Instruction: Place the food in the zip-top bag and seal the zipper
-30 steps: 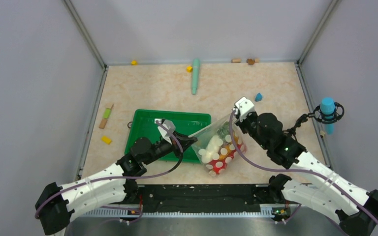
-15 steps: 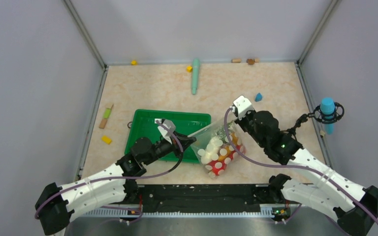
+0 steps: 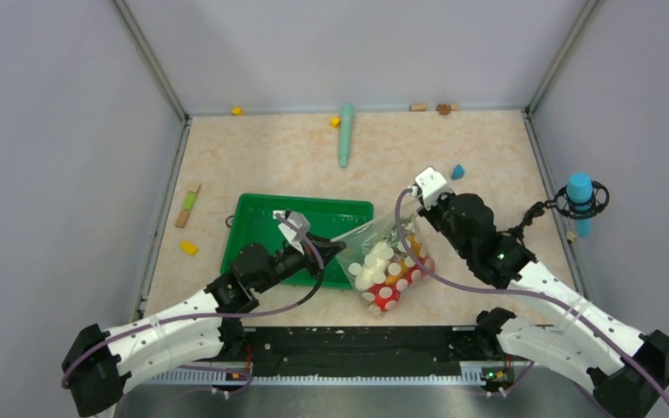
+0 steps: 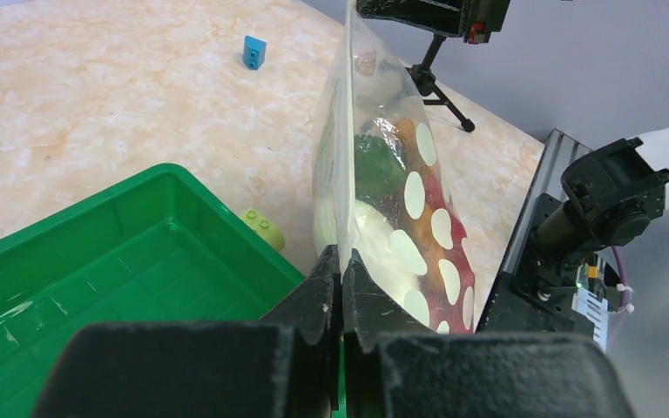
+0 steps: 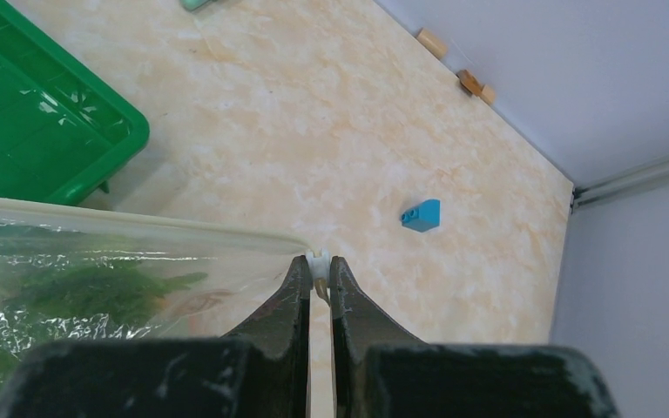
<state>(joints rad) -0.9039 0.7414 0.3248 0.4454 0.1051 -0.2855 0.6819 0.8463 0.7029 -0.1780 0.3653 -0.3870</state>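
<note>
Two holds | left pincer (image 4: 341,261), right pincer (image 5: 316,272) on zipper (image 5: 139,223) | food (image 4: 375,170) bagged

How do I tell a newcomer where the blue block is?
Start at the green tray mid-table and go right, past the dotted bag. Just beyond the right gripper, toward the far side, lies the small blue block. It is blue; the bits farther back are wooden.

Bright, even overhead light; blurred near foregrounds.
</note>
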